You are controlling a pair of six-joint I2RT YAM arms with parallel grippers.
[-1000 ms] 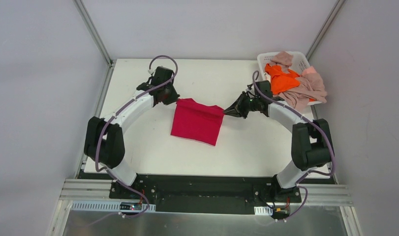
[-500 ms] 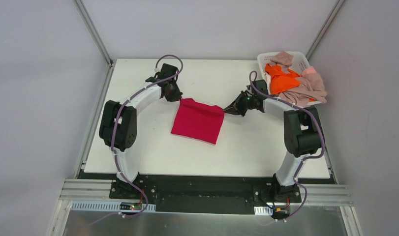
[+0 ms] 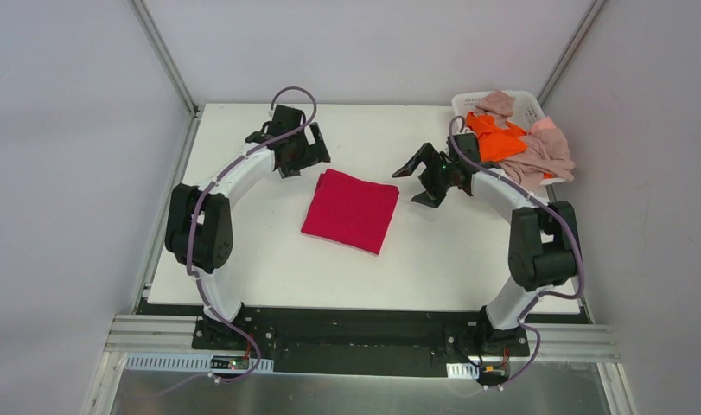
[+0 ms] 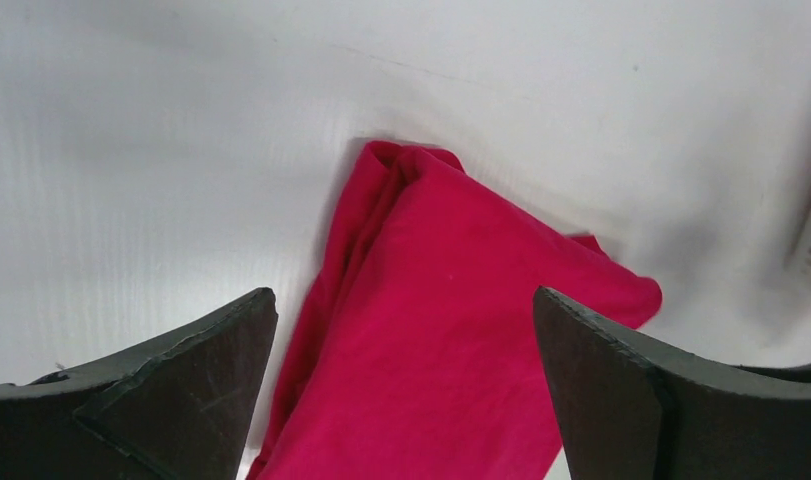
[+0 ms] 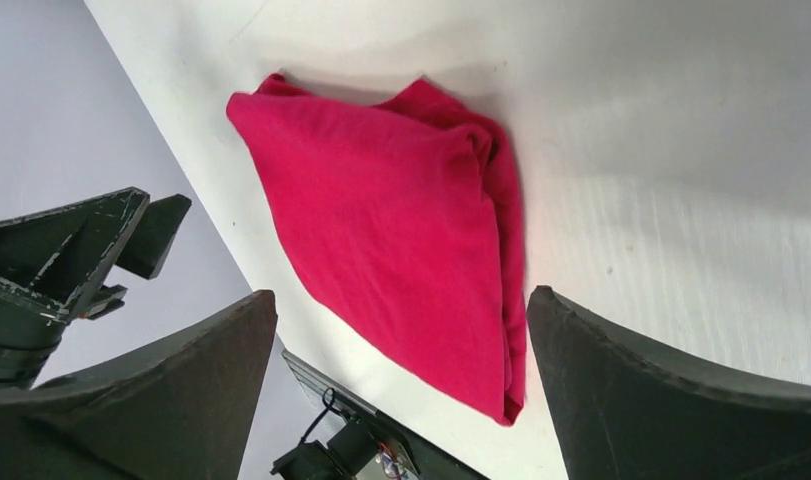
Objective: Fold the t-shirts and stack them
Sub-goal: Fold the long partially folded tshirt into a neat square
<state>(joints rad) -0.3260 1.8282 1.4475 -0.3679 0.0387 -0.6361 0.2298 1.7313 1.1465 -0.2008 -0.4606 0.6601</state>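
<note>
The crimson-red t-shirt (image 3: 351, 210) lies folded into a small square on the white table, with nothing holding it. My left gripper (image 3: 310, 157) hovers just off its far left corner, jaws wide open and empty. My right gripper (image 3: 417, 183) stands open and empty a little right of its far right corner. The red t-shirt (image 4: 451, 340) fills the gap between the spread fingers in the left wrist view. From the right wrist the red t-shirt (image 5: 381, 230) shows its layered folded edge. An orange t-shirt (image 3: 493, 138) and pink-beige t-shirts (image 3: 541, 157) are heaped in the basket.
The white plastic basket (image 3: 462, 104) sits at the table's (image 3: 468, 259) far right corner, with cloth spilling over its right side. Grey walls and metal frame posts close in the back and both sides. The left gripper (image 5: 81, 250) shows in the right wrist view.
Both grippers have opened and let go of the red t-shirt's far corners, then drawn back a little. The shirt now lies flat by itself.
</note>
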